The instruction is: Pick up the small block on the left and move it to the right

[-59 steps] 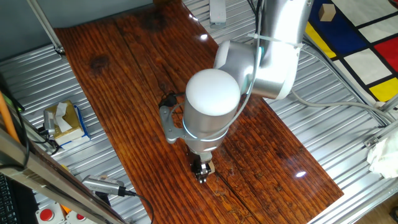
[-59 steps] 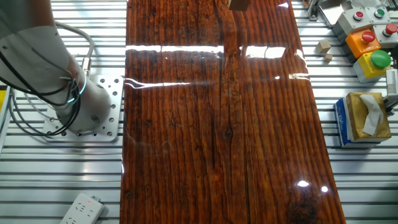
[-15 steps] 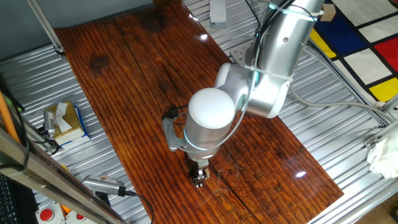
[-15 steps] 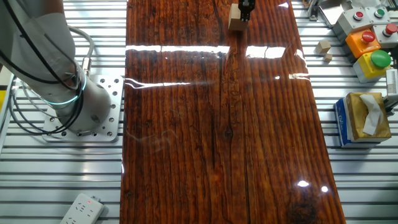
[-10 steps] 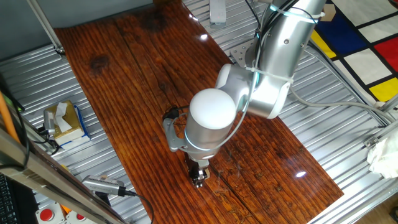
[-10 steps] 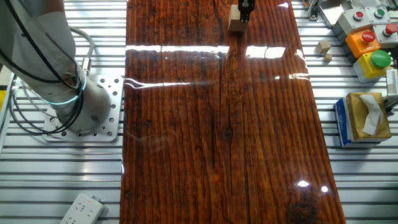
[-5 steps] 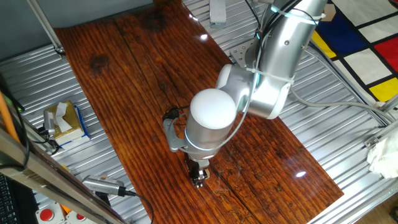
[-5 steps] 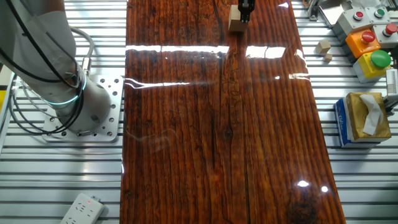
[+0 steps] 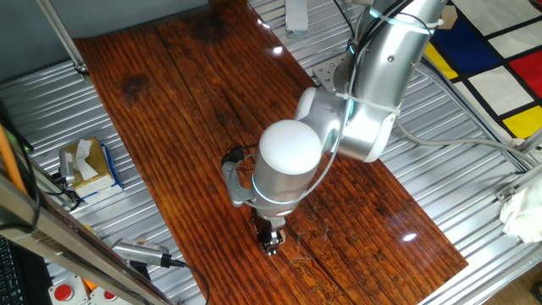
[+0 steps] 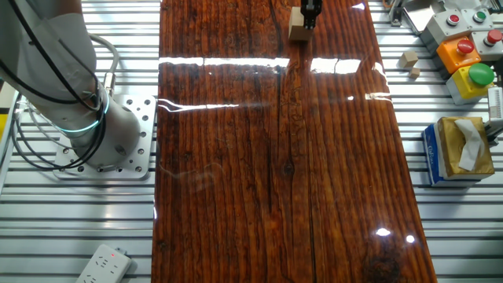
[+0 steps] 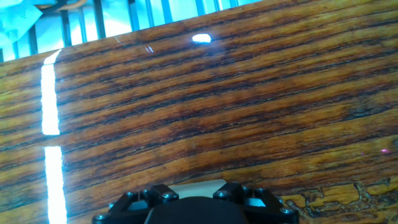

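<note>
Holding my end effector (image 10: 311, 16) low over the board (image 10: 267, 157), pinching the small block (image 10: 298, 25) at its edge; such shallow purchase could let it twist free on lifting.

Board (image 10: 267, 157): dark reddish wood, strong streaked grain, glossy varnish throwing white glare bands. Table (image 10: 464, 228): ribbed bare metal, dull silver sheen. Small block (image 10: 298, 24), top centre: pale raw wood, matt. Arm (image 9: 290, 161): smooth satin grey-white shell. Box (image 10: 456, 153), right edge: printed card, white paper tissue.
</note>
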You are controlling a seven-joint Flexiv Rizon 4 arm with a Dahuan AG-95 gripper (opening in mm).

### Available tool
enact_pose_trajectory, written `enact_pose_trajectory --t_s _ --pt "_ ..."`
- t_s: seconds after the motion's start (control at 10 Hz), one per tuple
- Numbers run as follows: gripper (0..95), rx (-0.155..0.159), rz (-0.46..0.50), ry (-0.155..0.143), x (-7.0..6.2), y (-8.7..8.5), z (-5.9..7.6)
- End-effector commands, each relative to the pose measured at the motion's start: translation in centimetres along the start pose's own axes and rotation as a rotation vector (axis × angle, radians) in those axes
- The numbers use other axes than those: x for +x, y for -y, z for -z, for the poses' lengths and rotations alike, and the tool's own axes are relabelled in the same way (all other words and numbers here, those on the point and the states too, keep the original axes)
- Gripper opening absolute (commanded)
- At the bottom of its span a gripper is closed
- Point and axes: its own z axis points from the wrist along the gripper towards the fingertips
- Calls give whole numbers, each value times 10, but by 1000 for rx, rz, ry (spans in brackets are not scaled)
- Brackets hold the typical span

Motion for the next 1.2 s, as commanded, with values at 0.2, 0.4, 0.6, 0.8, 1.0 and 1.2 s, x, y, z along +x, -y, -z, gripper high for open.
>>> enact_pose_trajectory --t_s 0.2,0.4,0.6,0.8,1.0,1.2 --pt "760 -14 1 -4 0 0 0" --pt "760 -19 6 -3 0 0 0" --pt "760 -22 9 -2 0 0 0" --pt "760 -14 14 1 0 0 0" --pt "760 -10 14 2 0 0 1" --pt "760 -4 20 0 -1 0 8"
